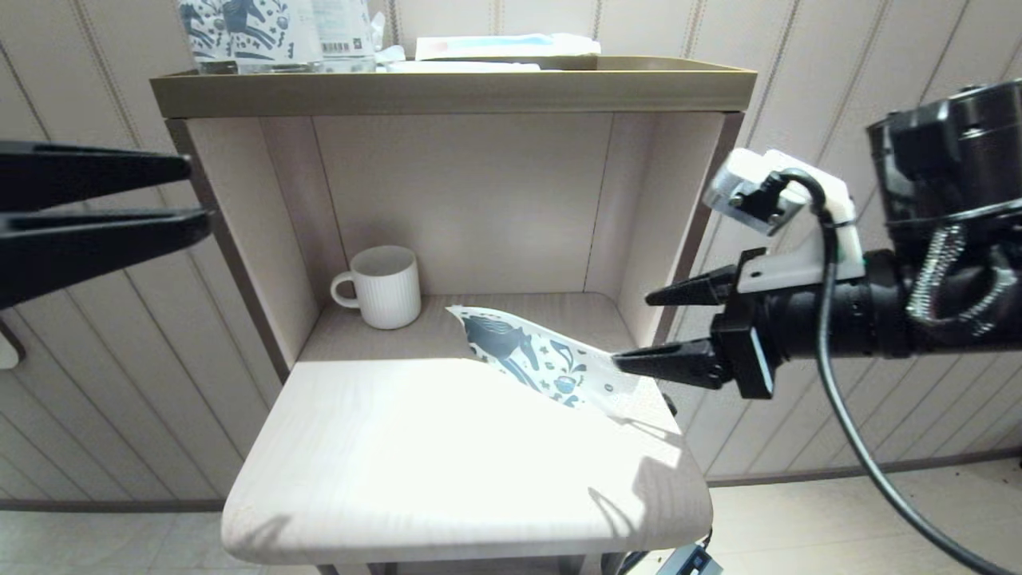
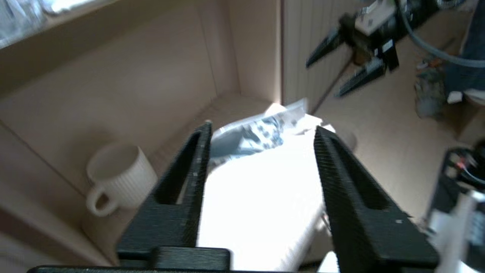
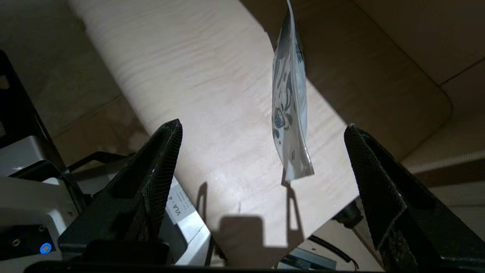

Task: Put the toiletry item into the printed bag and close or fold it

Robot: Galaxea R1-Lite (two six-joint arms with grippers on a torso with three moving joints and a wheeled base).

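Note:
The printed bag [image 1: 535, 359] is a white pouch with a dark teal horse. It rests tilted on the right side of the pale table [image 1: 415, 455], one long edge raised, and reaches back into the alcove. It also shows in the left wrist view as the bag [image 2: 257, 132] and edge-on in the right wrist view as the bag [image 3: 290, 110]. My right gripper [image 1: 632, 331] [image 3: 262, 128] is open at the table's right edge, with the bag's near end just ahead of its fingers and nothing held. My left gripper [image 1: 196, 196] [image 2: 262, 129] hangs open, high at the left. The toiletry item is out of view.
A white ribbed mug [image 1: 383, 286] stands at the alcove's back left. The alcove's side walls close in the rear of the table. On the olive tray [image 1: 447, 88] above are upright horse-printed packs [image 1: 239, 32] and a blue-and-white flat packet [image 1: 503, 46].

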